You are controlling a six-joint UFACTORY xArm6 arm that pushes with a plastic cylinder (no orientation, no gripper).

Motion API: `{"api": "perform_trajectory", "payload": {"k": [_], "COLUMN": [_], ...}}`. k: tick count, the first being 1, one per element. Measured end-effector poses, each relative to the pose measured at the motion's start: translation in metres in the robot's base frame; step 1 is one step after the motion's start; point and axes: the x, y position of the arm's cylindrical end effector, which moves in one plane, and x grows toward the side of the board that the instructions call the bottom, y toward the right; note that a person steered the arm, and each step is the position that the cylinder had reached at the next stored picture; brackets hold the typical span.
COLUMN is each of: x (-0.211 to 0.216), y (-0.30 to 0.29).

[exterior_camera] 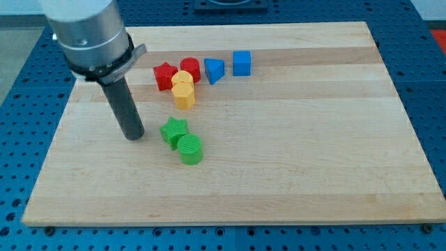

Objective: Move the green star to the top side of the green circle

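The green star [173, 131] lies near the board's middle, touching the green circle [189, 149] at the circle's upper left. My tip [134, 135] rests on the board just left of the green star, a short gap away from it. The rod rises from the tip toward the view's top left.
A red star [164, 75], a red block [190, 68], a yellow round block [182, 79] and a yellow block [184, 95] cluster above the green pair. A blue triangular block [214, 70] and a blue cube [241, 63] lie to their right. The wooden board [313, 160] sits on a blue perforated table.
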Motion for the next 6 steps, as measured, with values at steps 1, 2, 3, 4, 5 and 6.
{"api": "perform_trajectory", "payload": {"k": [1,2,3,4,5,6], "x": [0.009,0.009,0.01,0.012,0.012,-0.016], "y": [0.065,0.095,0.098,0.092,0.06,0.054]}}
